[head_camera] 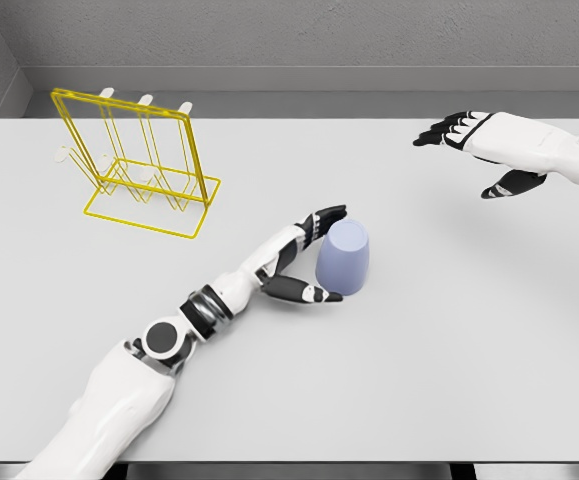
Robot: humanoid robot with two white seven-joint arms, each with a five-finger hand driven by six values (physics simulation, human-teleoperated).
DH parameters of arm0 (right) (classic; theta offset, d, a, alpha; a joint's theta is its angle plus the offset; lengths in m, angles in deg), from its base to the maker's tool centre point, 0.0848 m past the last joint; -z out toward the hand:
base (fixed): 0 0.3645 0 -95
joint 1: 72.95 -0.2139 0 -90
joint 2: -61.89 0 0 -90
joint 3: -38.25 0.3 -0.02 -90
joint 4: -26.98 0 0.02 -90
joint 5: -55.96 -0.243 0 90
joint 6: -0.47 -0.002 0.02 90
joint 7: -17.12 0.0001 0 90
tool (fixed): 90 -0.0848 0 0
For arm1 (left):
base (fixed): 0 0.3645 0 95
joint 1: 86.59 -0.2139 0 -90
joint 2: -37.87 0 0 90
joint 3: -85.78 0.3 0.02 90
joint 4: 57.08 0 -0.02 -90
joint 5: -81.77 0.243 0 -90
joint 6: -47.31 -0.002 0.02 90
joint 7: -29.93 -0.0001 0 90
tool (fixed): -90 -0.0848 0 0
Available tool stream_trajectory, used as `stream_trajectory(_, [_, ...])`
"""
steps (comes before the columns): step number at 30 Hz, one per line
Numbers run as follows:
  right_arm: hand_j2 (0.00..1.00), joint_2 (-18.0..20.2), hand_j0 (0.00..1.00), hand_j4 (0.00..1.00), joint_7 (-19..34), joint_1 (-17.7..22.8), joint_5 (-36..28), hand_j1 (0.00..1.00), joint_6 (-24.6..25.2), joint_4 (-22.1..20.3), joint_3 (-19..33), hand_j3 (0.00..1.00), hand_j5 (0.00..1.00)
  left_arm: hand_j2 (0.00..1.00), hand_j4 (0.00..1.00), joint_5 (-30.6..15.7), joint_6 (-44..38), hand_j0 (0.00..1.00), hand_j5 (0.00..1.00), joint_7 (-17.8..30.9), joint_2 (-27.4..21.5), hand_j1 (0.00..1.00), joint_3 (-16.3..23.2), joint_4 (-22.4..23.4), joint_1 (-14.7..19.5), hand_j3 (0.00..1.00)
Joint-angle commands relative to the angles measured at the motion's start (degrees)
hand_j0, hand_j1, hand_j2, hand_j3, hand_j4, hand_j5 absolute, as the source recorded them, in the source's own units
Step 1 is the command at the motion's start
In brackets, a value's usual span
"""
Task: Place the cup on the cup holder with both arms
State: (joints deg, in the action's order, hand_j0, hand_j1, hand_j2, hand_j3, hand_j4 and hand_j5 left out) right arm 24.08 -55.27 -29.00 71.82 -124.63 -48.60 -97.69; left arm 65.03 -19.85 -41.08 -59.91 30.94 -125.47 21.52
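Two hands, one task: left hand (pixel 304 262) cupping lavender cup (pixel 343 258), fingers half-curled; right hand (pixel 489 145) spread, well apart. Best tightened squarely before lifting toward yellow cup holder (pixel 139 160) beyond.

The cup (pixel 343 257) near the middle of the frame is a plain pale lavender blue, with no pattern. The holder (pixel 139 165) at upper left is bright yellow wire with whitish pegs. The worktop (pixel 419 340) is a flat light grey, the wall behind it a darker speckled grey. Both arms are glossy white with dark grey joints. The left hand (pixel 304 262) and the right hand (pixel 489 150), at upper right, have white backs and black fingers.
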Motion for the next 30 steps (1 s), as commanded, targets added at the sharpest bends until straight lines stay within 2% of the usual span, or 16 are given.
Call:
stream_trajectory(1, [1.0,0.11,1.0,1.0,-0.03,0.0,-0.3,1.0,0.09,-0.01,0.06,1.0,1.0,1.0,1.0,-0.84,0.28,1.0,1.0,-0.36,0.13,1.0,0.17,0.19,0.09,1.0])
stream_trajectory(10, [1.0,0.11,1.0,1.0,-0.03,0.09,-0.39,1.0,0.09,-0.01,0.06,1.0,1.0,1.0,1.0,-0.66,0.28,1.0,1.0,-0.36,2.32,1.0,0.26,2.12,0.7,1.0])
stream_trajectory(17, [1.0,0.11,1.0,1.0,-0.03,0.09,-0.3,1.0,0.09,-0.01,0.06,1.0,1.0,1.0,1.0,-0.75,0.37,1.0,1.0,-0.27,2.59,1.0,0.26,3.35,1.85,1.0])
stream_trajectory(30, [1.0,0.11,1.0,1.0,-0.03,0.0,-0.3,1.0,0.09,-0.01,0.06,1.0,1.0,1.0,1.0,-0.66,0.37,1.0,1.0,-0.27,3.12,1.0,0.26,3.88,1.85,1.0])
